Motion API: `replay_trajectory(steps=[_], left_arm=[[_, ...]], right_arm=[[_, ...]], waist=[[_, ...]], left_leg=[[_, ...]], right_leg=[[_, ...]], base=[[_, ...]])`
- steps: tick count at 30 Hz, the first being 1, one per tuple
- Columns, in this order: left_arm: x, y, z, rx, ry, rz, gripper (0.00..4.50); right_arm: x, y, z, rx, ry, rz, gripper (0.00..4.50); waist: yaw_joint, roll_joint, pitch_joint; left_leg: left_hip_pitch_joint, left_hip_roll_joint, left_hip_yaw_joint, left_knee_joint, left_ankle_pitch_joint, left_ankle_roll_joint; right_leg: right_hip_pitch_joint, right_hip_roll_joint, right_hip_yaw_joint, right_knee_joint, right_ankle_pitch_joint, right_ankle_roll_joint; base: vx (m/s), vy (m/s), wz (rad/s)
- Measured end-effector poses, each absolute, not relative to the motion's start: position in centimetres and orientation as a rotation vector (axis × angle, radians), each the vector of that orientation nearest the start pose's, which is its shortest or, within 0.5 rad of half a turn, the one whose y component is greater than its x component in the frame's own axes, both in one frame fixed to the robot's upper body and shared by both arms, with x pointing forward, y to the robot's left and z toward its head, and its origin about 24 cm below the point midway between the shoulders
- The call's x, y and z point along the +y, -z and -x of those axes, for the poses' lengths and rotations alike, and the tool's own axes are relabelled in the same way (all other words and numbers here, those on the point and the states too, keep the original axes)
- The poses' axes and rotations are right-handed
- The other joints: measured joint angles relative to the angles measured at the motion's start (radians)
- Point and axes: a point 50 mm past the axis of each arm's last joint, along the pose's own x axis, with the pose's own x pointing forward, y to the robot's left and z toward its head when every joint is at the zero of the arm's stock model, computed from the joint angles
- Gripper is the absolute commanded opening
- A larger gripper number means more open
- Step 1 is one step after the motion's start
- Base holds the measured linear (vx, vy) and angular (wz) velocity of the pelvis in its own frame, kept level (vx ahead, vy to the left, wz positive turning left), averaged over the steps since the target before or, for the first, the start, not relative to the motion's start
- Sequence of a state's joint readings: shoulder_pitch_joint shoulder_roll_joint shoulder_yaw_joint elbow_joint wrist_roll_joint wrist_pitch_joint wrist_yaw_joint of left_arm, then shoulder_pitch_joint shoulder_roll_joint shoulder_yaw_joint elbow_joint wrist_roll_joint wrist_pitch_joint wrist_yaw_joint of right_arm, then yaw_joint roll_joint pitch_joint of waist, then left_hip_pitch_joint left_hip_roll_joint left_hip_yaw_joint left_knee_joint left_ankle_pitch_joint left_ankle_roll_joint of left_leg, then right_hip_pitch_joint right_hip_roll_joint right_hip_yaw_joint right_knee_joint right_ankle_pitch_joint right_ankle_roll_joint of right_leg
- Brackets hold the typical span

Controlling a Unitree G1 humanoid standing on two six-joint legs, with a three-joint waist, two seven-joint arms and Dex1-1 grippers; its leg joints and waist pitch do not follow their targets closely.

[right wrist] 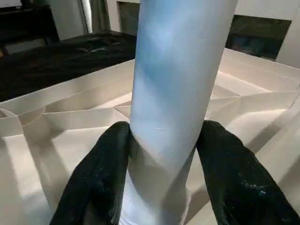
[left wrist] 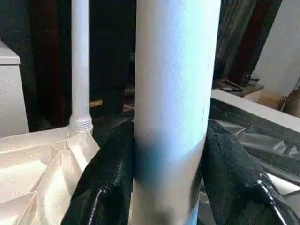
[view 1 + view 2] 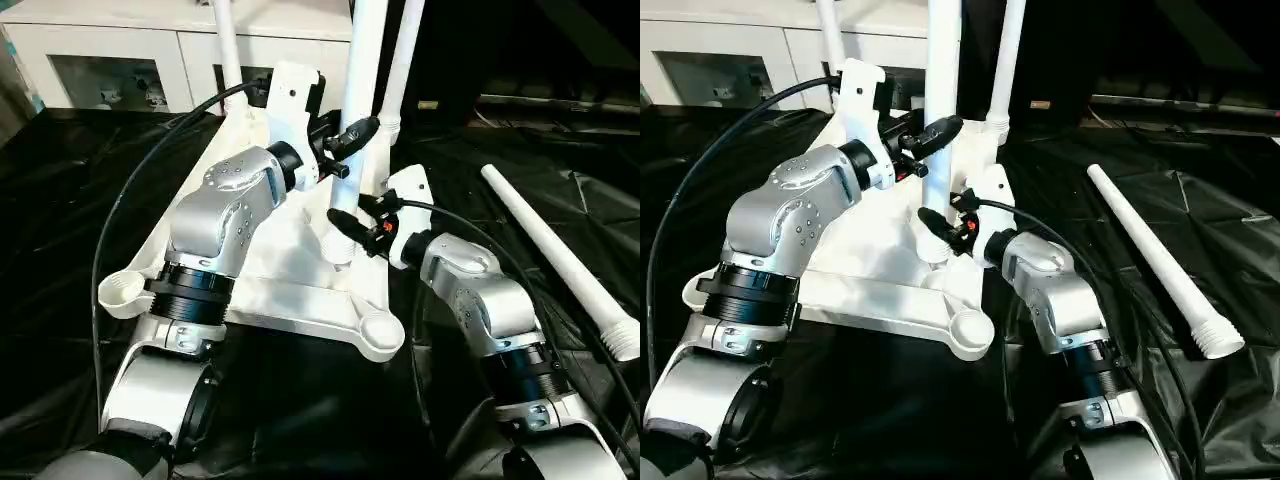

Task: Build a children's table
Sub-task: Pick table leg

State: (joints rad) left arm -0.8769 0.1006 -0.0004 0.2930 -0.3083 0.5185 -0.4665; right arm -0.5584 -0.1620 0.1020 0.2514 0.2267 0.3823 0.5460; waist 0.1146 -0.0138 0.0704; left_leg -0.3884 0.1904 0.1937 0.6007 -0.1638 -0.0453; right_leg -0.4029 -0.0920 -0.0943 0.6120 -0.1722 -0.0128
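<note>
The white plastic rectangular tabletop (image 3: 300, 280) lies upside down on the large work table draped in black sheeting (image 3: 60, 200), its ribbed underside and round corner sockets facing up. Four long white tubular legs can be counted. Two of them stand upright in the far corner sockets: the far-left leg (image 3: 228, 50) and the far-right leg (image 3: 398, 70). The third leg (image 3: 362, 70) stands upright over the middle of the tabletop, gripped by both arms. The fourth leg (image 3: 560, 255) lies loose on the black sheeting to the right, well apart from the tabletop, its ribbed end nearest the robot.

Two near corner sockets are empty: the near-left socket (image 3: 120, 290) and the near-right socket (image 3: 382, 330).

The left gripper (image 3: 352, 135) clasps the third leg higher up, one black finger (image 2: 108, 183) on each side of the tube. The right gripper (image 3: 345, 228) grasps the same leg lower down, near its base, its fingers (image 1: 105, 173) pressed against both sides.

The left silver forearm crosses in front of the tabletop and hides part of its left side. A white cabinet with glass doors (image 3: 110, 60) stands beyond the work table.
</note>
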Motion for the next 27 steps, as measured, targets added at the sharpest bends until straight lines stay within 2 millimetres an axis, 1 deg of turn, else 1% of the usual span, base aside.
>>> replay_trajectory(steps=[1,2,3,6,8,10,11,14,18,19,22,24,27], left_arm=[[6.9,-20.1,-36.5,-0.038,0.768,0.102,1.78],[6.8,-20.2,-36.5,-0.032,0.781,0.115,2.34],[6.9,-20.3,-36.5,-0.02,0.801,0.129,2.48],[7.4,-20.7,-36.4,-0.011,0.863,0.184,2.5],[7.3,-21.0,-36.3,-0.026,0.898,0.19,2.71],[7.5,-21.2,-36.1,-0.037,0.95,0.176,2.81],[7.6,-21.1,-35.9,-0.037,1.011,0.161,2.81],[8.0,-20.8,-35.6,-0.021,1.116,0.158,2.81],[8.3,-20.3,-35.7,0.0,1.175,0.199,2.81],[8.3,-20.3,-35.6,-0.001,1.178,0.208,2.54],[8.4,-20.5,-35.6,-0.017,1.199,0.252,2.42],[8.4,-20.6,-35.5,-0.029,1.206,0.273,2.11],[8.3,-20.6,-35.5,-0.03,1.206,0.285,1.86]], right_arm=[[-9.6,-10.8,-33.6,0.118,-0.762,-0.008,1.92],[-9.9,-10.9,-33.6,0.117,-0.767,-0.007,1.89],[-10.1,-10.9,-33.5,0.116,-0.778,-0.005,1.87],[-10.6,-11.2,-33.3,0.101,-0.837,0.009,1.85],[-10.8,-11.4,-32.9,0.094,-0.885,0.001,1.85],[-10.8,-11.6,-32.6,0.082,-0.936,-0.002,1.85],[-11.1,-11.7,-32.2,0.076,-0.972,-0.007,1.85],[-11.6,-11.6,-31.6,0.084,-1.037,-0.025,1.84],[-12.1,-11.7,-31.1,0.098,-1.093,-0.026,1.84],[-12.1,-11.8,-31.1,0.097,-1.098,-0.029,1.84],[-12.3,-12.0,-31.0,0.087,-1.11,-0.041,1.84],[-12.4,-12.0,-30.9,0.085,-1.113,-0.048,1.84],[-12.4,-12.0,-30.9,0.087,-1.113,-0.05,1.84]], waist=[[0.0,0.0,0.0],[0.0,0.0,0.0],[0.0,0.0,0.0],[0.0,0.0,0.0],[0.0,0.0,0.0],[0.0,0.0,0.0],[0.001,0.0,0.0],[0.001,0.0,0.0],[0.001,0.001,0.0],[0.001,0.001,0.0],[0.002,0.001,0.0],[0.002,0.001,0.0],[0.002,0.001,0.0]], left_leg=[[0.0,0.0,0.0,0.0,0.0,0.0],[0.0,0.0,0.0,0.0,0.0,0.0],[0.0,0.0,0.0,0.0,0.0,0.0],[0.0,0.0,0.0,0.0,0.0,0.0],[0.0,0.0,0.0,0.0,0.0,0.0],[0.0,0.0,0.0,0.0,0.0,0.0],[0.0,0.0,0.0,0.0,0.0,0.0],[0.0,0.0,0.0,0.0,0.0,0.0],[0.001,0.0,0.0,0.0,0.0,0.0],[0.001,0.0,0.0,0.0,0.0,0.0],[0.001,0.0,0.0,0.0,0.0,0.0],[0.002,0.0,0.0,0.001,0.0,0.0],[0.002,0.0,0.0,0.001,0.0,0.0]], right_leg=[[0.0,0.0,0.0,0.0,0.0,0.0],[0.0,0.0,0.0,0.0,0.0,0.0],[0.0,0.0,0.0,0.0,0.0,0.0],[0.0,0.0,0.0,0.0,0.0,0.0],[0.0,0.0,0.0,0.0,0.0,0.0],[0.0,0.0,0.0,0.0,0.0,0.0],[0.0,0.0,0.0,0.0,0.0,0.0],[0.0,0.0,0.0,0.0,0.0,0.0],[0.001,0.0,0.0,0.001,0.001,-0.001],[0.001,0.0,0.0,0.001,0.001,-0.002],[0.001,0.0,0.0,0.002,0.001,-0.002],[0.001,0.0,0.0,0.002,0.001,-0.002],[0.001,0.0,0.0,0.002,0.001,-0.002]], base=[[0.0,0.0,0.0],[0.0,0.0,0.0],[0.0,0.0,0.0],[0.0,0.0,0.0],[0.0,0.0,0.0],[0.0,0.0,0.0],[0.0,0.0,0.0],[0.0,0.0,0.0],[0.0,0.0,0.0],[0.0,0.0,0.0],[0.0,0.0,0.0],[0.0,0.0,0.0],[0.0,0.0,0.0]])
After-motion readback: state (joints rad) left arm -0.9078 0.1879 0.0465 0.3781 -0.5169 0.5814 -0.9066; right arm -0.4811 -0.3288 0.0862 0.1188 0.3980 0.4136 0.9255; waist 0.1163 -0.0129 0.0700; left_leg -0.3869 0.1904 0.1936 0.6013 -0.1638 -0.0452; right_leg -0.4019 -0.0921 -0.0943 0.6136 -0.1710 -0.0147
